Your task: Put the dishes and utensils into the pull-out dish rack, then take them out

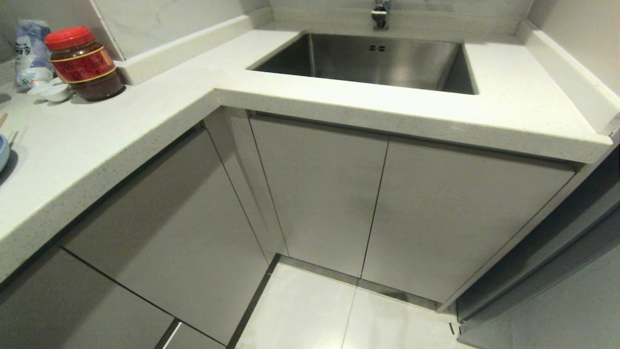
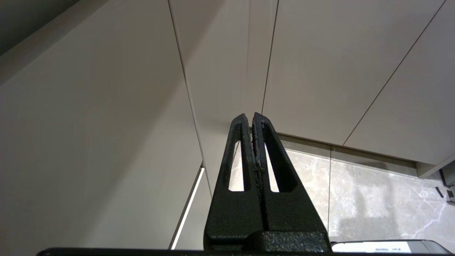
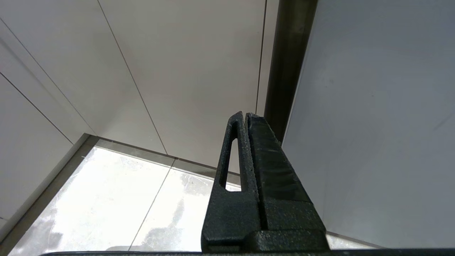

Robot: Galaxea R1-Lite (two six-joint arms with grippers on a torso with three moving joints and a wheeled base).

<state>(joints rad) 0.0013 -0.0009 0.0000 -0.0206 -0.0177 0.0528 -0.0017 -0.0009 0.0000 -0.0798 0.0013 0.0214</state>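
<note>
While both arms hang low before the flat pale grey cabinet doors (image 1: 319, 194), neither shows in the head view. The left gripper (image 2: 253, 117) has its black fingers pressed together on nothing; the right gripper (image 3: 246, 115) is likewise closed and empty, above the pale tiled floor (image 3: 106, 199). A light blue dish rim (image 1: 2, 151) and a light-wood stick end (image 1: 3, 119) peek in at the far left of the white speckled countertop (image 1: 145, 111). The pull-out rack cannot be made out among the closed fronts. A red-lidded sauce jar (image 1: 85, 63) stands near the steel sink (image 1: 373, 60).
</note>
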